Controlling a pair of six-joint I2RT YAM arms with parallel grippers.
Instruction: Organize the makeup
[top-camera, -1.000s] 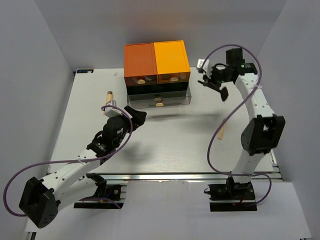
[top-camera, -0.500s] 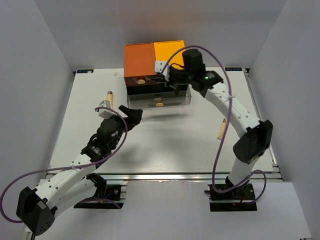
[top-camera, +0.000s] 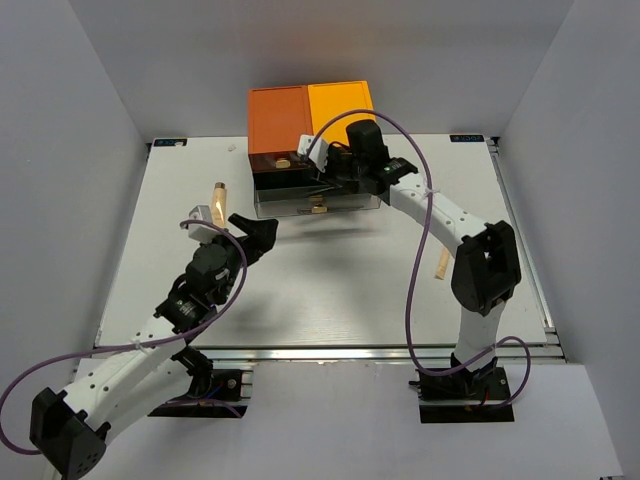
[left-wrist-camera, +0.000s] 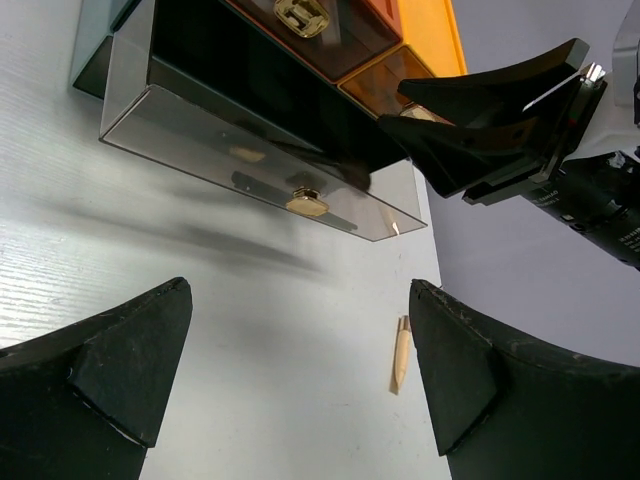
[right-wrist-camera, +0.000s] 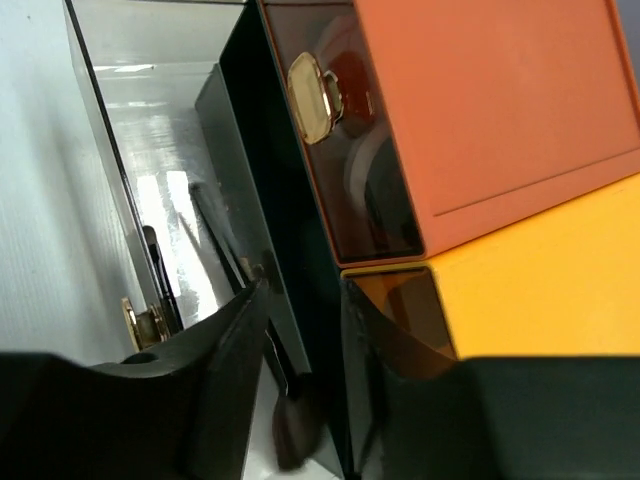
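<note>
My right gripper (top-camera: 335, 176) hangs over the open clear drawer (top-camera: 318, 208) of the orange-and-dark drawer box (top-camera: 310, 118). In the right wrist view its jaws (right-wrist-camera: 303, 290) stand apart, and a dark, blurred brush-like piece of makeup (right-wrist-camera: 298, 432) lies just below them in the drawer. Thin black sticks (right-wrist-camera: 215, 228) lie further along the drawer floor. My left gripper (top-camera: 254, 231) is wide open and empty above the table (left-wrist-camera: 298, 292). One beige tube (top-camera: 218, 194) lies by it. Another beige tube (top-camera: 441, 263) lies on the right (left-wrist-camera: 401, 354).
The drawer's front wall carries a gold knob (left-wrist-camera: 306, 204) and juts out over the table. The upper orange drawer has a gold handle (right-wrist-camera: 312, 97) and holds dark and pale items. Grey walls close in the table (top-camera: 330, 290) on three sides.
My right arm swung from the back right to over the open drawer, and its jaws parted off the dark brush. My left arm drew slightly left and back.
</note>
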